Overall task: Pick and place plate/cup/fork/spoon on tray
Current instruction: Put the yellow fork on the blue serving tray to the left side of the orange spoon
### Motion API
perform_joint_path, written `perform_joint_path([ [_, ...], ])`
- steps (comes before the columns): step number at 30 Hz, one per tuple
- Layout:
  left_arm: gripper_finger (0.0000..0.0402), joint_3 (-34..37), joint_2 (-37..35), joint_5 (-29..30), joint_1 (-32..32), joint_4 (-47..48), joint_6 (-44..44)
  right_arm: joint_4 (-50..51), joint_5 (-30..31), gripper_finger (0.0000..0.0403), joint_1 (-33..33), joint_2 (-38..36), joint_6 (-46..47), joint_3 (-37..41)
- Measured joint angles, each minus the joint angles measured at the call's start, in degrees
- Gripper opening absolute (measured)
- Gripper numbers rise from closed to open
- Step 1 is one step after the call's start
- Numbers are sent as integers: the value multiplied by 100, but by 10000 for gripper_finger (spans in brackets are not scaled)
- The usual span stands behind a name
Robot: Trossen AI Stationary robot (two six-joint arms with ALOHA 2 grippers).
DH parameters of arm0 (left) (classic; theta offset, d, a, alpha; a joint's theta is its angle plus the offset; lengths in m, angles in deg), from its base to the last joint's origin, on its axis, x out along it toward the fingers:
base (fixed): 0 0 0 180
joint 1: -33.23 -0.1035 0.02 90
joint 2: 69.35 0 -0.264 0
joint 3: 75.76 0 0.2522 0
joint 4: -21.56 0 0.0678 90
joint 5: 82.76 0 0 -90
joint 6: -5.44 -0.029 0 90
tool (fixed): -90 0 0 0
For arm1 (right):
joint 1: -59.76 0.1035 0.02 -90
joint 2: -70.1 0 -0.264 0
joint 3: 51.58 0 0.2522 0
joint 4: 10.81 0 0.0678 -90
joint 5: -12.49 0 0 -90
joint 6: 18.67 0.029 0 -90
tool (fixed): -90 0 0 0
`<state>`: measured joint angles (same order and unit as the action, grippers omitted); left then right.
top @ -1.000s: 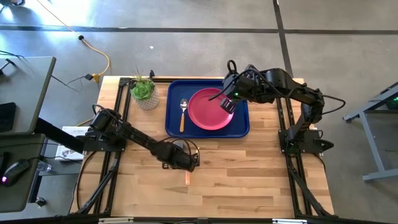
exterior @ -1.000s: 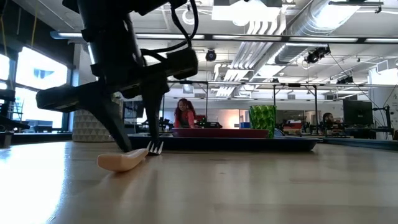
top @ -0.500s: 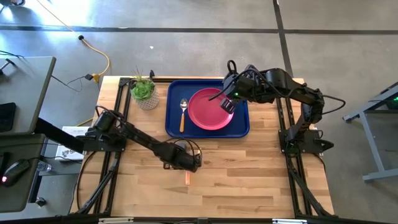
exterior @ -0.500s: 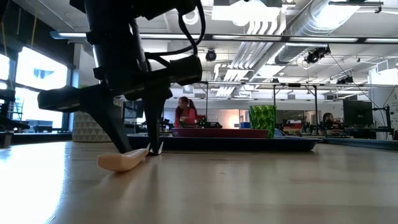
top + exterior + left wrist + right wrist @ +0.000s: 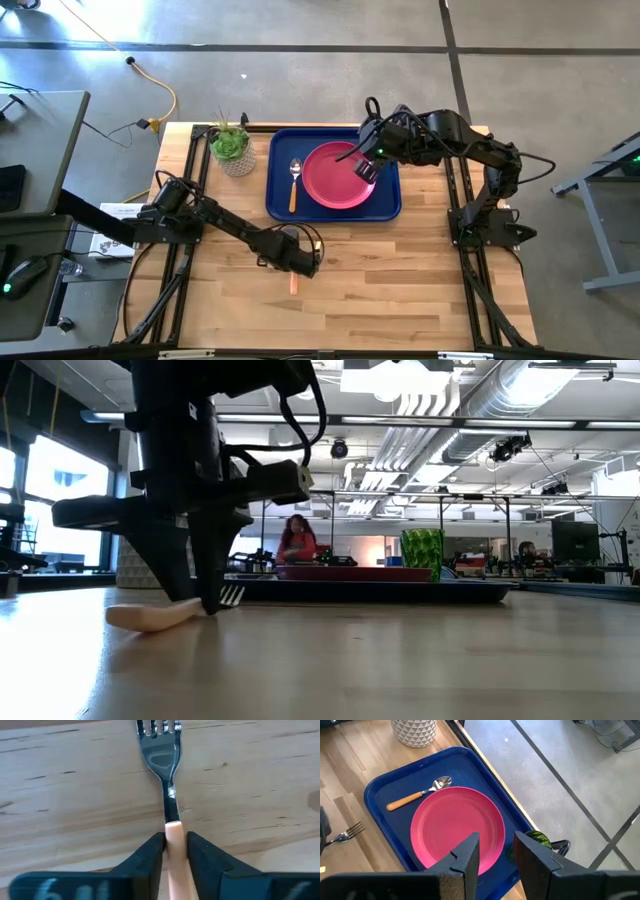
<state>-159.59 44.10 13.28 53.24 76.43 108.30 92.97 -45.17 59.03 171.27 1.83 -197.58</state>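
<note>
Fork (image 5: 167, 785): flat on counter (image 5: 400, 280), short of tray (image 5: 278, 160). Left pincer (image 5: 174, 847) clenched on its orange handle. Lift level, keeping tines clear. Right pincer (image 5: 496, 851) released above plate (image 5: 457, 827).

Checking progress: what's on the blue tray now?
On the tray: the plate and spoon. The cup stands there too, hidden from above by the right gripper.
</note>
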Motion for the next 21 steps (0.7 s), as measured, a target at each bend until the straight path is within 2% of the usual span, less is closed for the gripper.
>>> perform_joint_path([
  [6, 36, 1, -4, -26, -4, 52, -141, 0, -88, 112, 0, 0, -1, 0],
  [14, 40, -169, -20, -23, -7, 186, -226, 0, -97, 112, 2, 0, -3, 0],
  [21, 36, -466, -144, 253, -22, 417, -219, 0, -131, 112, 13, 0, -6, 0],
])
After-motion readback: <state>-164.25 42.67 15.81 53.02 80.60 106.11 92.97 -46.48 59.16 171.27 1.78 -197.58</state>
